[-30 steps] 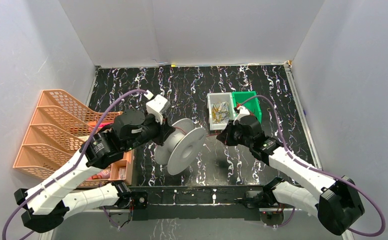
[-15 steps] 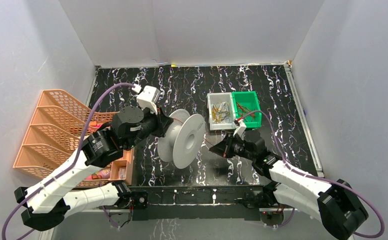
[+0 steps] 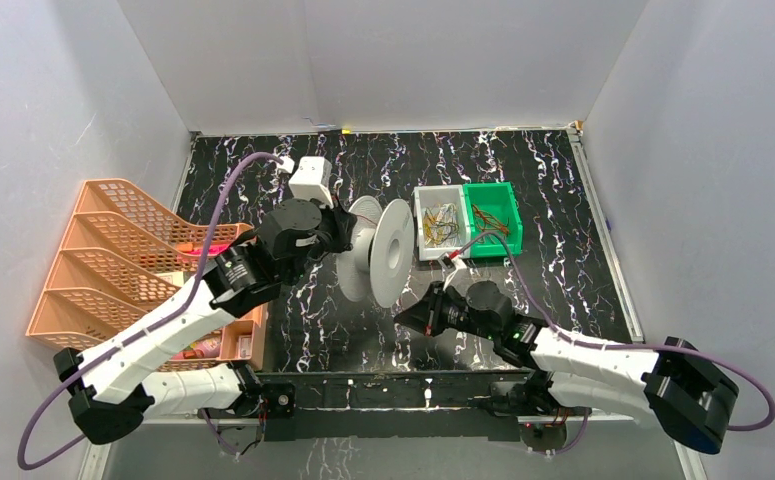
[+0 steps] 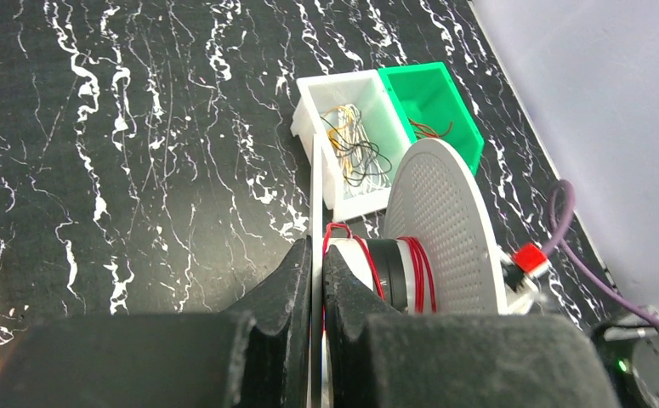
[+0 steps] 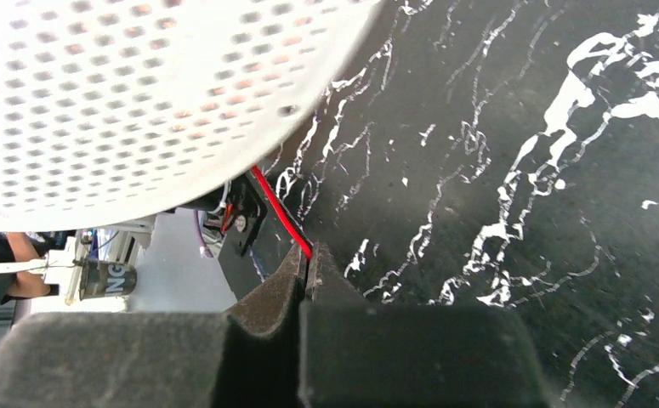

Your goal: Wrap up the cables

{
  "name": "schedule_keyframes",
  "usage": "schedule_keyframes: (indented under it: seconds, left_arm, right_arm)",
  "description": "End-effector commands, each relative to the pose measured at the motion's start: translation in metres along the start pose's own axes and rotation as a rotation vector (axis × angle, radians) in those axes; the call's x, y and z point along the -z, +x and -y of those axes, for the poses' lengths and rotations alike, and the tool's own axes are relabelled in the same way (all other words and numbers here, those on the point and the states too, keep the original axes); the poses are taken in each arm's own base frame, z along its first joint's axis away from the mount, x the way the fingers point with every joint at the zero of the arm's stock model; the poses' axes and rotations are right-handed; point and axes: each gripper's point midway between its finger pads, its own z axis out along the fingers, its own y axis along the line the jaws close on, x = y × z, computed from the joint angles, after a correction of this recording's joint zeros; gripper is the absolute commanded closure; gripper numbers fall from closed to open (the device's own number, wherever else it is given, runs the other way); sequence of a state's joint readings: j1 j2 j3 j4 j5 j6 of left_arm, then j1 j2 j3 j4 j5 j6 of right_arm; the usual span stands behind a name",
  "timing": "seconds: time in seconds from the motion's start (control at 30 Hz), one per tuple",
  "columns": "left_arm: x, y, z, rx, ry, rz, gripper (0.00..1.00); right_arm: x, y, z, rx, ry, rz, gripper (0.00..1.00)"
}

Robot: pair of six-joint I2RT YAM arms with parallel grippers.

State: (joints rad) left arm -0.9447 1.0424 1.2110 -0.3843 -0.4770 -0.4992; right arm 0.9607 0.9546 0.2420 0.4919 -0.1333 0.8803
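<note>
The left gripper point(image 4: 317, 255) clamps the spool point(image 4: 445, 229) by its flange; the right gripper point(image 5: 306, 255) pinches the cable point(image 5: 279, 210), part-wound on the hub. Too hard a pull could snap it; slack could spill the turns.

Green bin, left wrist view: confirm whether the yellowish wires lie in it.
No: the yellowish wires lie in the white bin right beside the green bin.

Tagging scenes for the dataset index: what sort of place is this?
Most likely a lab robot test cell: plain pale panel walls box in a black marbled tabletop holding a white parts bin and a green parts bin, with a white spool part-wound with red wire held above it.
</note>
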Motion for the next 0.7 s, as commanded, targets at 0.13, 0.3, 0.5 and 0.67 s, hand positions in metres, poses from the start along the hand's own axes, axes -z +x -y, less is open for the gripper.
schedule_keyframes:
  seconds: [0.13,0.3,0.5,0.67]
  left_arm:
    - [-0.009,-0.056,0.002,0.085,-0.067,0.207,1.00]
    - [-0.025,-0.035,-0.010,0.046,-0.149,0.178,1.00]
    - [-0.043,-0.012,-0.018,0.046,-0.212,0.135,1.00]
    - [-0.055,0.010,-0.023,-0.002,-0.272,0.093,1.00]
  right_arm:
    - [-0.015,-0.037,-0.072,0.066,-0.122,0.126,1.00]
    - [-0.024,-0.040,-0.090,0.077,-0.127,0.143,1.00]
    - [-0.034,-0.052,-0.106,0.119,-0.080,0.199,1.00]
    - [-0.037,-0.072,-0.114,0.174,0.033,0.265,1.00]
